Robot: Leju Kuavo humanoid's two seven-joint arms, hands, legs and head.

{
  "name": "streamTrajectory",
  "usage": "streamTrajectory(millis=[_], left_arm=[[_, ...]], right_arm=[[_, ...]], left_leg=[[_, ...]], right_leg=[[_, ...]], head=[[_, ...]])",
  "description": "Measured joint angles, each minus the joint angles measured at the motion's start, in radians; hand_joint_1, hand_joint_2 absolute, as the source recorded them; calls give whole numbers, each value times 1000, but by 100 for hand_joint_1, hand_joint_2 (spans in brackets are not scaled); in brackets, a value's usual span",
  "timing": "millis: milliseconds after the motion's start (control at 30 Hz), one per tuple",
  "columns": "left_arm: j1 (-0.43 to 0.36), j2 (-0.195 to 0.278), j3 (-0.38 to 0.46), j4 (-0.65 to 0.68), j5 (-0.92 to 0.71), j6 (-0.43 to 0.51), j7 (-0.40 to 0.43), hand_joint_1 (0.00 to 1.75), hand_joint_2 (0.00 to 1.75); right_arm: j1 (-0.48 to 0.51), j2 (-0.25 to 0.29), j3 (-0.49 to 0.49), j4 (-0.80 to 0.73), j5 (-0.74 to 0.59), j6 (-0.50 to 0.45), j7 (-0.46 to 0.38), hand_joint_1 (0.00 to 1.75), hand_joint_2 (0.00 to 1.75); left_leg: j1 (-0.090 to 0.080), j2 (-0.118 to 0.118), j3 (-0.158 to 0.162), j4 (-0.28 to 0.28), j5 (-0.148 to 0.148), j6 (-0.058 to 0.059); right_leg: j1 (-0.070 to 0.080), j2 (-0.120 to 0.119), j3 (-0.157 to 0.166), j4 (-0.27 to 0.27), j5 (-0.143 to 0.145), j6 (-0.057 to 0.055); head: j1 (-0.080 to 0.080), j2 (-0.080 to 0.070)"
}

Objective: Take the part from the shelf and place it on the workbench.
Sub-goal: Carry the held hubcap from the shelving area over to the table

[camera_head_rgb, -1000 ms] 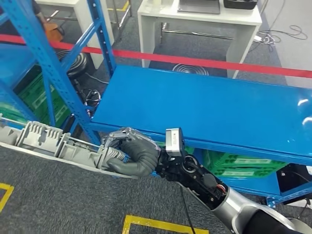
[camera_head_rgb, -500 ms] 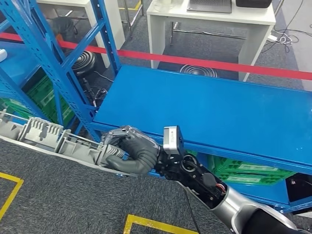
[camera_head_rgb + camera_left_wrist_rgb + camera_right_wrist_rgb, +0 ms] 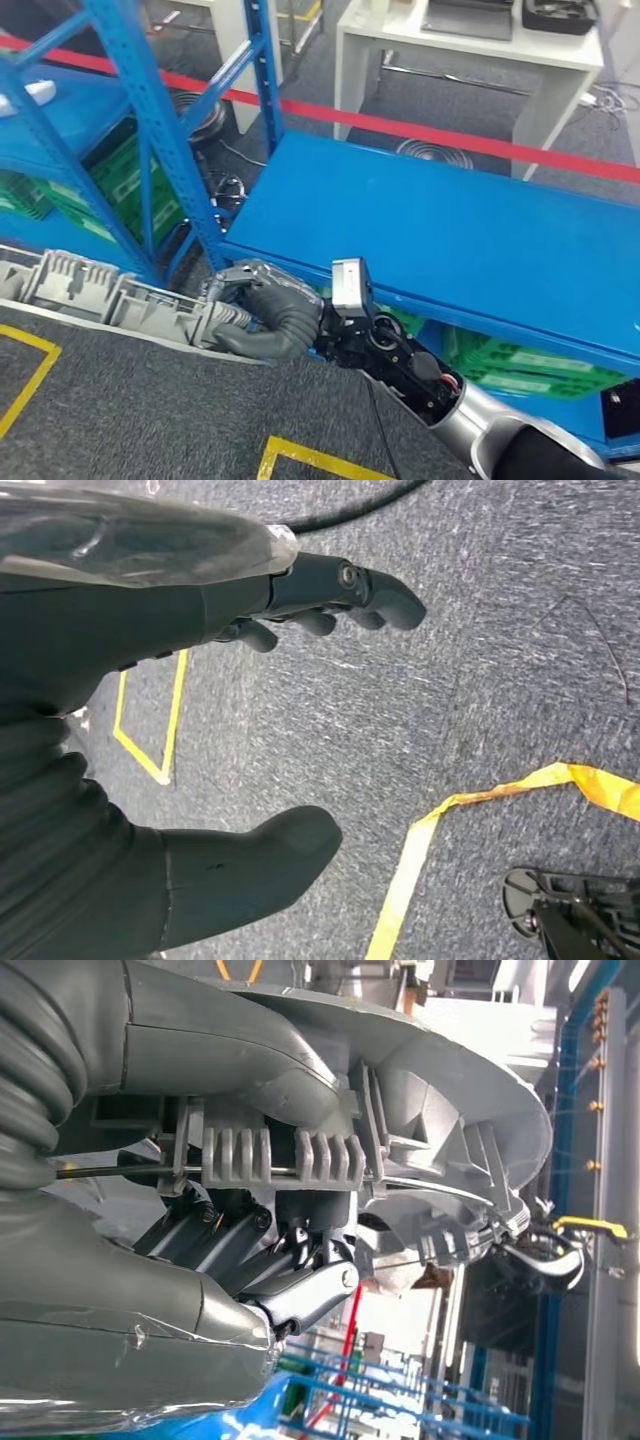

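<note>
Nearest, at about 6 o'clock in the head view: right hand wrapped around one end of the long grey part, thumb and fingers clamped through its ribbed frame in the right wrist view. Rest of the part cantilevered out toward 9 o'clock, over carpet, clear of the shelf and not yet over the bench.

Left hand hanging over the floor, fingers apart, holding nothing.

Likely troubles, judged from this pose:
- End-only grip, so a long lever: sag or twist in the fingers, perhaps a slip onto the carpet.
- Free end near the blue shelf upright at 10 o'clock: a snag during any swing toward the bench.
- Shelf edge just beyond the hand at 12 o'clock: a low carry could knock part or knuckles against it.
</note>
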State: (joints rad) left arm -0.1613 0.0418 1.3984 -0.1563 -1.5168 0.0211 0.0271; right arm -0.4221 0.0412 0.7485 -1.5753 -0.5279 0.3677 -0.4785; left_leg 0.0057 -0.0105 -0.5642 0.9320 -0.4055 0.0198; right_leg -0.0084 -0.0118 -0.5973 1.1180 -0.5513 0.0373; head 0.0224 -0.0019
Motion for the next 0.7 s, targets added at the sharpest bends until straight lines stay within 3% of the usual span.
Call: streamTrajectory(millis=[67, 100, 133, 233, 300, 367, 433, 467, 533, 600, 633, 700], left_arm=[[0, -1, 2, 0, 4, 1, 4, 0, 175], [0, -1, 5, 0, 6, 3, 6, 0, 175], [1, -2, 8, 0, 8, 6, 7, 0, 175], [1, -5, 16, 0, 13, 11, 11, 0, 175], [1, -5, 20, 0, 14, 13, 11, 0, 175], [3, -5, 23, 0, 14, 15, 13, 0, 175], [5, -6, 25, 0, 16, 16, 15, 0, 175], [4, -6, 25, 1, 16, 17, 16, 0, 175], [3, -6, 25, 1, 16, 19, 16, 0, 175], [3, -7, 26, 1, 16, 19, 17, 0, 175], [3, -7, 27, 1, 16, 19, 17, 0, 175], [4, -7, 30, 1, 16, 19, 18, 0, 175]], right_arm=[[0, 0, 2, 5, -5, 6, -2, 175, 175], [0, 0, 4, 8, -7, 10, -3, 175, 175], [-1, 1, 4, 11, -8, 13, -3, 175, 175], [-5, 5, 5, 19, -9, 19, -5, 175, 175], [-8, 9, 6, 23, -9, 21, -6, 175, 175], [-10, 14, 8, 26, -9, 22, -7, 175, 175], [-15, 19, 10, 31, -9, 24, -7, 175, 175], [-18, 22, 10, 32, -9, 24, -7, 175, 175], [-19, 24, 10, 35, -9, 25, -7, 175, 175], [-20, 25, 10, 40, -9, 26, -7, 175, 175], [-20, 25, 11, 43, -9, 26, -7, 175, 175], [-20, 28, 11, 47, -9, 26, -7, 175, 175]], left_leg=[[0, -10, 1, 0, -1, 2], [0, -17, 1, 1, -1, 2], [1, -25, 3, 1, -1, 1], [1, -46, 6, 7, -6, -6], [-1, -55, 3, 12, -7, -15], [1, -61, -1, 12, -6, -26], [4, -42, -14, 40, -24, -37], [4, -26, -35, 85, -48, -42], [5, -3, -104, 227, -113, -52], [6, 1, -155, 322, -140, -56], [7, 1, -151, 310, -124, -55], [6, 13, -83, 176, -59, -47]], right_leg=[[-1, 7, -66, 134, -50, 3], [-1, 8, -78, 152, -46, 3], [-1, 8, -69, 129, -23, 3], [-4, 30, 29, -84, 82, -2], [-3, 43, 58, -152, 102, -9], [-1, 37, 58, -156, 105, -20], [-2, 27, 60, -161, 110, -32], [-4, 21, 61, -163, 111, -36], [-2, 9, 61, -164, 111, -41], [-1, -4, 61, -163, 109, -42], [-1, -10, 61, -163, 109, -42], [-1, -19, 64, -163, 107, -41]], head=[[8, 0], [11, 0], [14, 0], [23, 0], [21, 0], [14, 0], [8, 0], [3, 0], [-9, 0], [-12, 0], [-13, 0], [-14, 0]])
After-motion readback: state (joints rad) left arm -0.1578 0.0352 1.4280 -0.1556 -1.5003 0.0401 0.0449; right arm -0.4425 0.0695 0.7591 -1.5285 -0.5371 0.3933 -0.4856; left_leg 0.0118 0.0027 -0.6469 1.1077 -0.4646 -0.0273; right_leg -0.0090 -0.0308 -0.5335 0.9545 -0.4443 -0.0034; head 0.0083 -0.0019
